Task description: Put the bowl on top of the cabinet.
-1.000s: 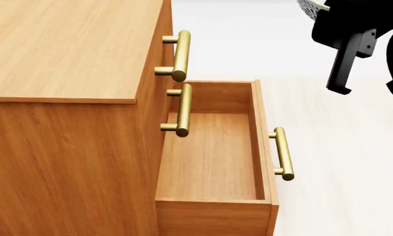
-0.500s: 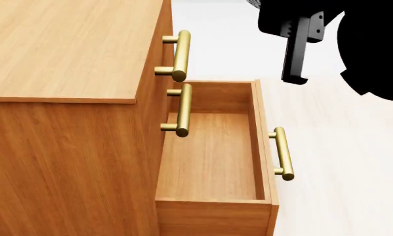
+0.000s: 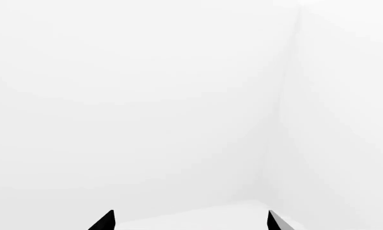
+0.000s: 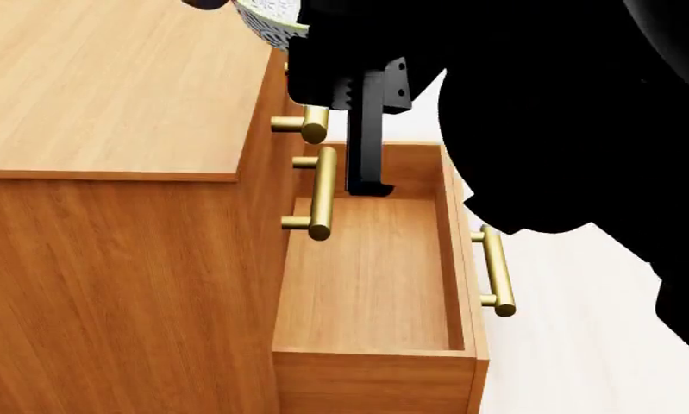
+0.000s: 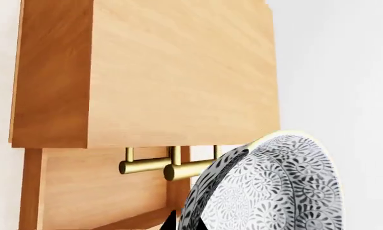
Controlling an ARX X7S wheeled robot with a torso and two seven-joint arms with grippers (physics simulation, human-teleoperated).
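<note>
We grasp the small round white ceramic bowl (image 5: pixel 274 187) with its dense dark floral pattern in our right end effector (image 4: pixel 321 52), above the front edge of the tall orange-brown wooden cabinet (image 4: pixel 114 95), over its open drawer (image 4: pixel 367 276). Our left end effector (image 3: pixel 190 221) is released, fingertips apart.

**Right arm swung left over the cabinet**

The right gripper (image 4: pixel 321 52) travelled from the head view's upper right corner to the cabinet (image 4: pixel 114 95) edge, carrying the bowl (image 4: pixel 269 21) above the top. The arm now hid the upper handle.
</note>
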